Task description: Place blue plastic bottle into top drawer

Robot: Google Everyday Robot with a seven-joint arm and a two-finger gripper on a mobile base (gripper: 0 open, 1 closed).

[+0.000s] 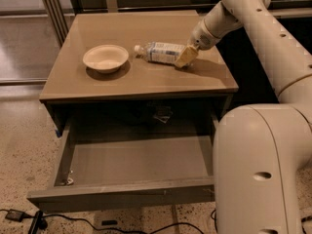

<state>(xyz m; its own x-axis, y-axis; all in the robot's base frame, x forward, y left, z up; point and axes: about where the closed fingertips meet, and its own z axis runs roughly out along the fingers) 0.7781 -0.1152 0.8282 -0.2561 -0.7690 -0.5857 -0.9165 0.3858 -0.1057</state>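
Observation:
The blue plastic bottle (160, 52) lies on its side on the tan table top (146, 77), white cap pointing left toward the bowl. My gripper (185, 56) is down at the bottle's right end, touching or right beside its base; the far side of that end is hidden behind it. The top drawer (131, 162) is pulled out wide below the table top, and its grey floor is bare.
A cream round bowl (106, 58) sits on the table left of the bottle. My arm's large white body (263, 169) fills the right side, next to the drawer's right edge. Cables (29, 218) lie on the speckled floor at lower left.

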